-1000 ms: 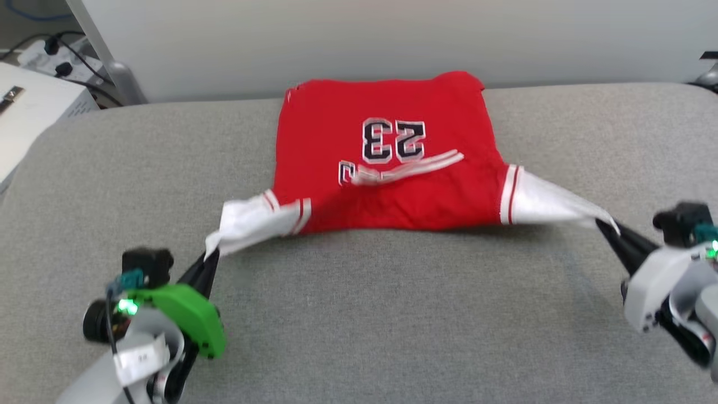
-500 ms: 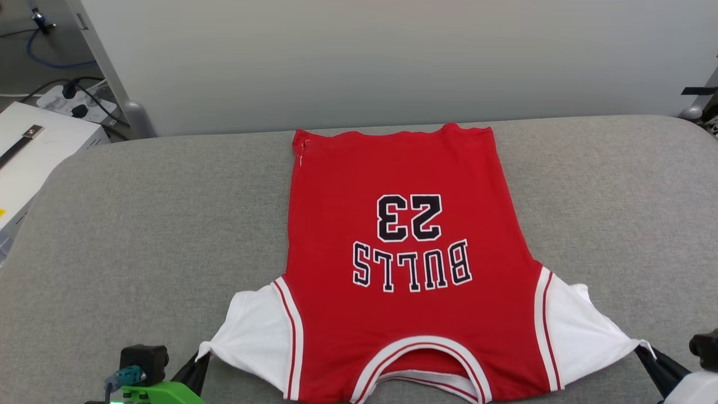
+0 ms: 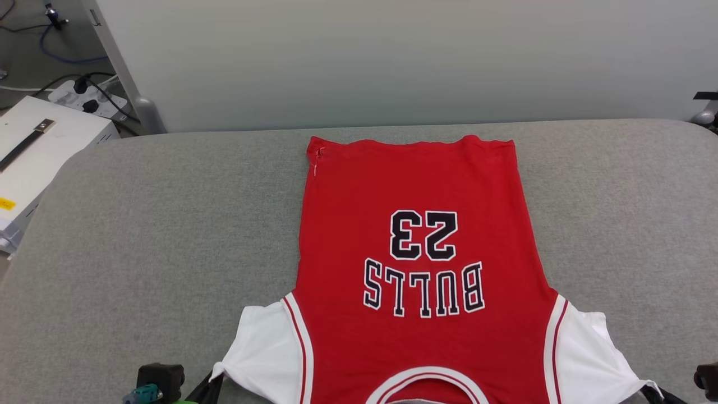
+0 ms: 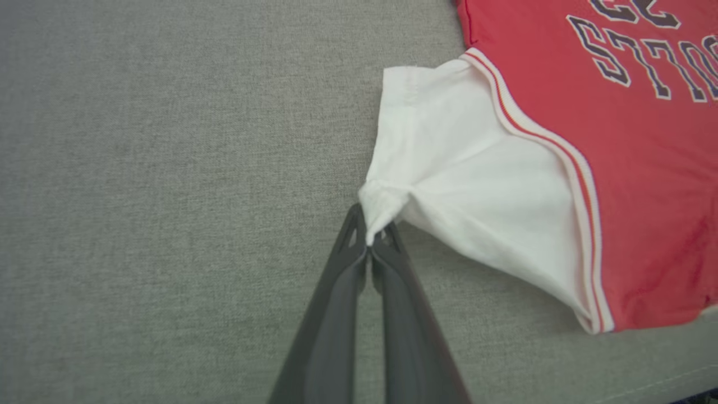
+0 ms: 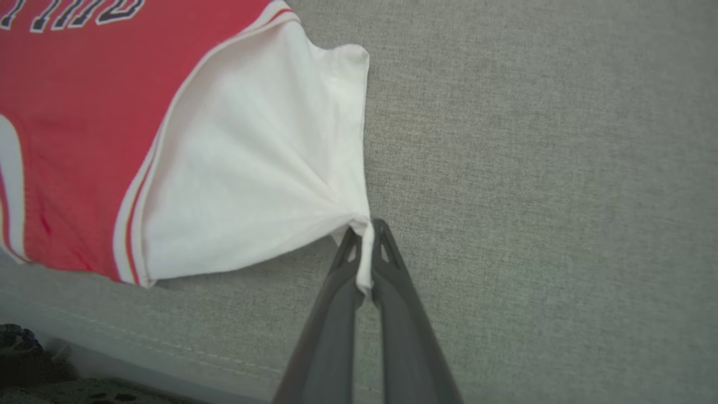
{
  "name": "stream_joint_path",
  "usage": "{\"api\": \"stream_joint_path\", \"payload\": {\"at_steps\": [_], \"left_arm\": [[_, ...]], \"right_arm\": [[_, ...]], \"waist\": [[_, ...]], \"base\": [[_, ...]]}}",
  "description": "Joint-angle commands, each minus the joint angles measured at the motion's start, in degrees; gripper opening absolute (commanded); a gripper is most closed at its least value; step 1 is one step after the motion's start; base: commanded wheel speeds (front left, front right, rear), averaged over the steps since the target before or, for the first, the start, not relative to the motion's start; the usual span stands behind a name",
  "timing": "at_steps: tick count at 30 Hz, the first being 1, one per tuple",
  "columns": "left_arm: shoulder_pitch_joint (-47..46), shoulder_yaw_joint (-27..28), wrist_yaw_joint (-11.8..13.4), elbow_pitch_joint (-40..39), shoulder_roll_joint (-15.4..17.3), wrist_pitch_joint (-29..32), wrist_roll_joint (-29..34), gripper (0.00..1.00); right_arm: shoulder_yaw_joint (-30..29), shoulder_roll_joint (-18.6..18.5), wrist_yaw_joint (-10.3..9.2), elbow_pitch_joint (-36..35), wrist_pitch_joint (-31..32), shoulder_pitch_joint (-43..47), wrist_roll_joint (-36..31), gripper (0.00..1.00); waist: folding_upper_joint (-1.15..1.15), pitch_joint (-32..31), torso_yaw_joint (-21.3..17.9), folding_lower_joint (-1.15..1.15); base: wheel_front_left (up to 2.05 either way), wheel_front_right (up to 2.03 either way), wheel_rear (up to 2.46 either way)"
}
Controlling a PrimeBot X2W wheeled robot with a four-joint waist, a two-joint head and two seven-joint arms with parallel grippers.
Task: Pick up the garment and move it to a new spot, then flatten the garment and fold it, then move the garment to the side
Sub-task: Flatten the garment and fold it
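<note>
At 10 o'clock in my head view a white box [image 3: 33, 140] sits off the grey tabletop [image 3: 168, 224], partly cut off by the frame. At 7 o'clock my left fingers [image 4: 370, 241] are pinched shut on the shirt [image 3: 415, 224], gripping the bunched corner of the white sleeve on that side. From the head camera only their dark tips show at the bottom edge.

The shirt lies flat mid-tabletop, with its hem toward 12 o'clock near the far edge and its collar toward 6. It has a red body and white sleeves with red-and-white striping. The black, white-edged "23" and "BULLS" read upside down to me. The collar runs off the bottom of the frame.

At 5 o'clock my right fingers [image 5: 364, 252] are closed on the other sleeve's corner, with a strip of cloth between them. Both sleeves are drawn into taut points.
</note>
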Motion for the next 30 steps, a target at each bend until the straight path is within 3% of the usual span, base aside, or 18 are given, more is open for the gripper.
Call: {"api": "stream_joint_path", "payload": {"at_steps": [1, 2, 10, 19, 23, 30], "left_arm": [[-0.29, 0.1, 0.63, -0.3, -0.18, 0.1, 0.87, 0.0], [-0.52, 0.05, 0.78, -0.61, -0.21, 0.09, 1.09, 0.0], [-2.84, 0.01, 2.45, -4.37, -0.66, -0.1, 3.12, 0.0], [-7.42, 0.1, 3.47, -8.8, -1.41, -0.4, 6.35, 0.0], [-9.66, 0.11, 3.72, -10.46, -2.03, -0.47, 7.64, 0.0], [-13.74, -0.1, 4.42, -13.4, -3.27, -0.56, 10.31, 0.0]], "right_arm": [[-1.11, 0.17, -0.05, -0.88, 0.76, 0.78, -0.71, 0.46], [-2.1, 0.23, -0.05, -1.68, 1.3, 0.82, -1.09, 1.0], [-11.97, -1.66, -0.05, -10.09, 4.86, -1.99, -3.36, 1.0], [-24.33, -4.03, -0.05, -19.0, 11.27, -16.75, -3.37, 1.0], [-24.69, -5.18, -0.05, -18.94, 16.6, -25.9, -2.9, 1.0], [-18.02, -8.04, -0.05, -11.75, 33.03, -45.11, -0.15, 1.0]], "waist": [[0.24, 0.02, 0.24, 0.01], [0.24, 0.06, 0.38, 0.01], [0.24, 1.73, 2.19, 0.01], [0.24, 8.74, 5.76, 0.01], [0.24, 12.3, 7.47, 0.01], [0.24, 19.29, 10.41, 0.01]], "base": [[0.0, 0.0, 0.0], [0.0, 0.0, 0.0], [0.0, 0.0, 0.0], [0.0, 0.0, 0.0], [0.0, 0.0, 0.0], [0.0, 0.0, 0.0]]}}
